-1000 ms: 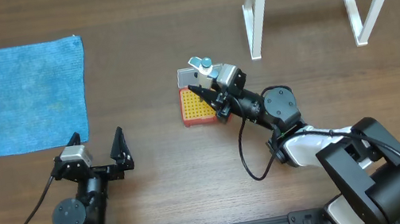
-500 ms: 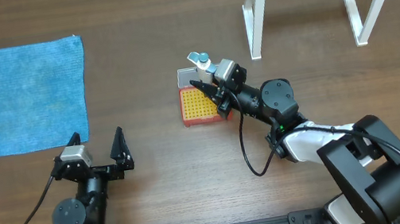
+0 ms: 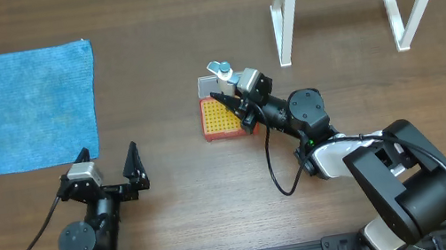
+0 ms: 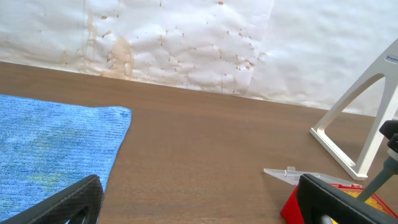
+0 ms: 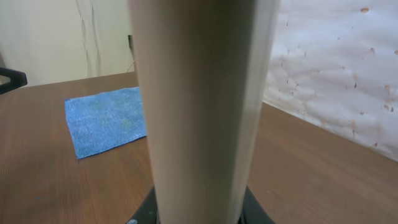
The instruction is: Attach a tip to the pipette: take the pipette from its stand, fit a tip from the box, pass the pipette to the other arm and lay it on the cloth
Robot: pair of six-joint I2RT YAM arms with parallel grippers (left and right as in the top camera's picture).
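From above, the right gripper [image 3: 239,97] is pinching the pipette [image 3: 220,71] over the tip box [image 3: 218,118]. The left gripper [image 3: 109,165] is waiting, spread wide, near the cloth [image 3: 30,109]. At the left wrist, cloth and tip box are lying well apart. At the right wrist, the pipette is standing close up. I think it should be going straight down onto one tip. Since a second ago, it has stayed at about the same spot in the top view.

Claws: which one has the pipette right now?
The right claw, shut on the pipette by the tip box; the left claw is open and empty.
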